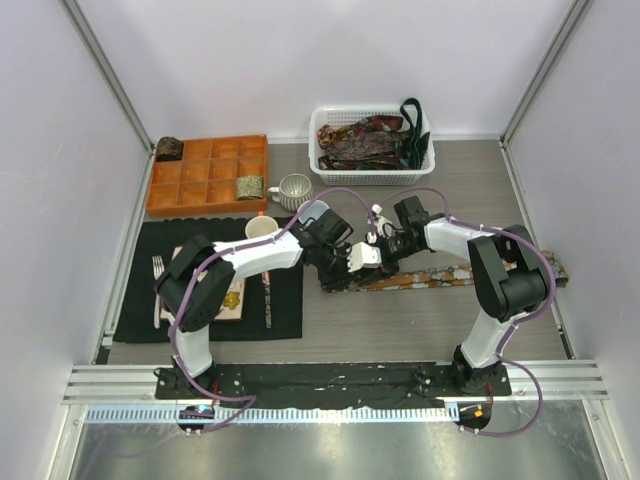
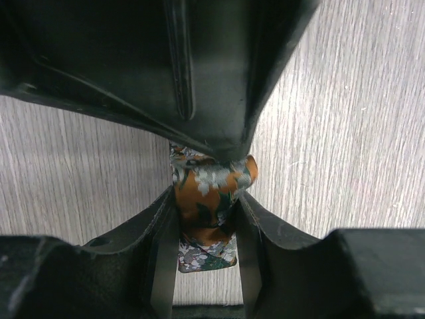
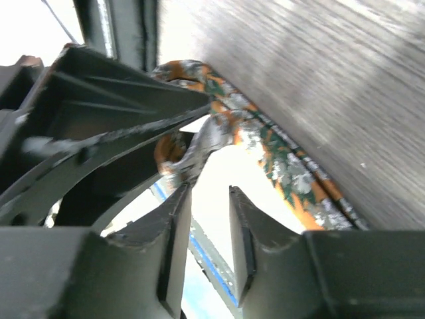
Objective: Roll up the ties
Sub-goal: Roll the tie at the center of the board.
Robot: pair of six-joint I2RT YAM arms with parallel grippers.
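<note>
A long tie point(image 1: 430, 278) with an orange, green and grey floral pattern lies flat across the middle of the table, running right from the grippers. My left gripper point(image 1: 338, 268) is shut on its folded left end point(image 2: 209, 193), which bulges out between the jaws just above the tabletop. My right gripper point(image 1: 372, 248) hovers right beside it, tilted on its side. Its jaws point(image 3: 209, 196) stand open with nothing between them, one fingertip close to the tie's fold point(image 3: 199, 149). The strip point(image 3: 292, 176) runs off along the wood.
A white basket point(image 1: 318, 135) at the back holds several loose ties point(image 1: 365, 140). An orange divided tray point(image 1: 205, 175) carries two small coils point(image 1: 168, 149) point(image 1: 249, 187). A mug point(image 1: 293, 190), a cup point(image 1: 262, 228) and a black mat point(image 1: 285, 310) with plate and cutlery lie left.
</note>
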